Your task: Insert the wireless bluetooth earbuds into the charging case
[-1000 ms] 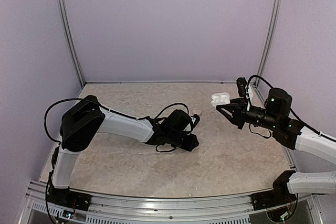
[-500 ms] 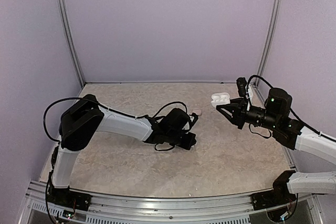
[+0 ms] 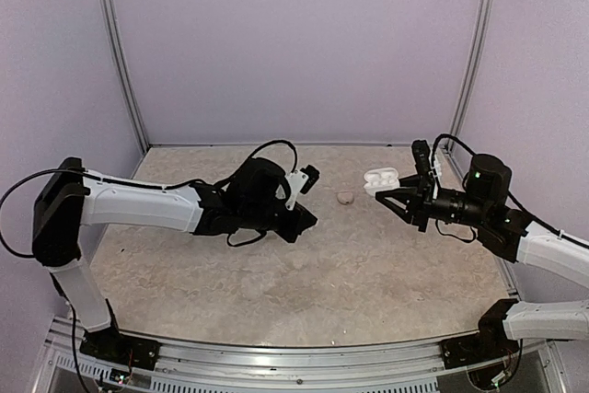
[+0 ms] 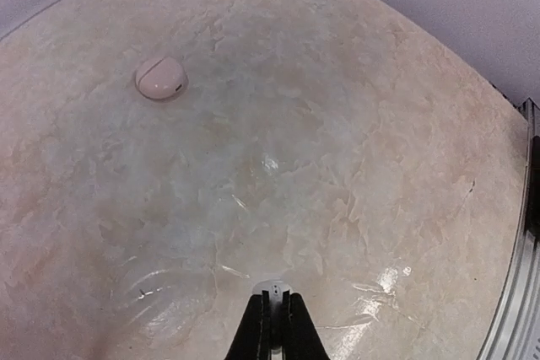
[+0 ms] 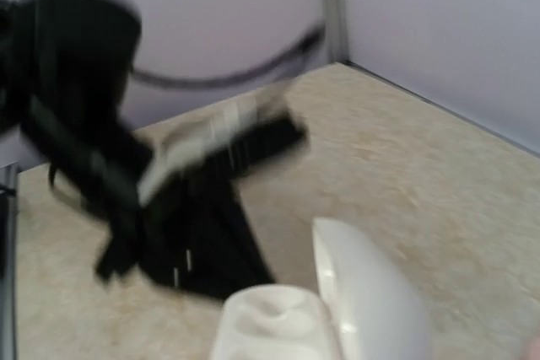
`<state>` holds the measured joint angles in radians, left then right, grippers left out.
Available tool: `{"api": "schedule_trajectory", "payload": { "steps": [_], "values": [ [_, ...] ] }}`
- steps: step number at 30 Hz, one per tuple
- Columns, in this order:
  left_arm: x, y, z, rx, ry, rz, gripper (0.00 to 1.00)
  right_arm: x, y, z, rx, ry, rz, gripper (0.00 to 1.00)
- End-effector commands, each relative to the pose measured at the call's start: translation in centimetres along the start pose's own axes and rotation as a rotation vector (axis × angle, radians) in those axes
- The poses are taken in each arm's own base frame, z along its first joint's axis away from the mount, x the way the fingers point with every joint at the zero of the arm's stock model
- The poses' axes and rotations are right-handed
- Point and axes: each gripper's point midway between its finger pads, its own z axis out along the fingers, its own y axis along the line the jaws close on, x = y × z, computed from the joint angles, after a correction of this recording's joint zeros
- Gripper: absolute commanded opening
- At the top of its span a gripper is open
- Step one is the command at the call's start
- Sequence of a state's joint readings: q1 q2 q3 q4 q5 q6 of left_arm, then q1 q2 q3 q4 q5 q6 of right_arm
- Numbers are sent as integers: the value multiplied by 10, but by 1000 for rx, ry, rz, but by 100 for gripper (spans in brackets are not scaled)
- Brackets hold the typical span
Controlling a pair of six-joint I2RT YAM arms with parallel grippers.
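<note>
My left tool (image 4: pixel 275 296) is pinched fully together above the tabletop (image 4: pixel 354 149), with a pale speck (image 4: pixel 274 281) at its tips that I cannot identify. My right tool (image 3: pixel 390 194) holds the open white charging case (image 3: pixel 379 177). A closed pinkish case (image 4: pixel 161 78) lies on the tabletop between the two tools.

The top view overlooks the whole beige marbled tabletop (image 3: pixel 368 292) from behind, the left wrist looks down closely, sharing a pale pink oval case (image 3: pixel 345 197), and the right wrist faces leftward.
</note>
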<state>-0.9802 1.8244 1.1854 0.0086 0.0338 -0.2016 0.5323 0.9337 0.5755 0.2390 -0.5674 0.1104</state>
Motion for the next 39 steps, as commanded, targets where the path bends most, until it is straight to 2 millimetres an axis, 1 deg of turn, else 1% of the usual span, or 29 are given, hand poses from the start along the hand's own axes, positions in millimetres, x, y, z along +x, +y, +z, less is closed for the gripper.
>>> {"api": "schedule_trajectory", "payload": {
  "steps": [1, 2, 3, 6, 7, 9, 10, 11, 14, 16, 20, 22, 25, 28, 31, 39],
  "values": [
    [-36, -9, -49, 54, -123, 149, 0, -11, 17, 0, -113, -45, -65, 1],
    [-42, -11, -60, 56, -149, 173, 0, -11, 20, 0, -129, -49, -68, 1],
    [-52, -14, -76, 65, -188, 194, 0, -12, 22, 0, -147, -53, -73, 1],
    [-61, -26, -106, 106, -258, 281, 0, -11, 32, 3, -212, -60, -83, 0],
    [-68, -32, -122, 128, -298, 311, 0, -11, 36, 4, -238, -61, -90, 0],
    [-74, -44, -143, 172, -345, 367, 2, -9, 45, 7, -282, -65, -107, 0],
    [-75, -50, -150, 191, -359, 390, 2, -8, 50, 10, -303, -65, -119, 0],
    [-79, -57, -162, 208, -388, 415, 2, -6, 55, 12, -325, -63, -132, 0],
    [-82, -77, -184, 275, -431, 480, 4, -3, 72, 21, -380, -63, -188, 0],
    [-82, -88, -191, 295, -449, 504, 2, -1, 83, 26, -420, -62, -219, 0],
    [-83, -105, -196, 326, -458, 544, 2, 1, 99, 38, -479, -50, -254, 0],
    [-80, -115, -195, 345, -449, 571, 2, 1, 103, 43, -494, -45, -262, 0],
    [-74, -123, -188, 346, -424, 602, 3, 0, 107, 49, -505, -39, -268, 0],
    [-71, -126, -180, 345, -403, 616, 3, -1, 111, 53, -521, -37, -267, 0],
    [-71, -126, -176, 337, -402, 615, 3, 0, 116, 55, -539, -32, -268, 0],
    [-72, -119, -166, 291, -382, 609, 3, 2, 123, 57, -549, -19, -285, 0]
  ]
}}
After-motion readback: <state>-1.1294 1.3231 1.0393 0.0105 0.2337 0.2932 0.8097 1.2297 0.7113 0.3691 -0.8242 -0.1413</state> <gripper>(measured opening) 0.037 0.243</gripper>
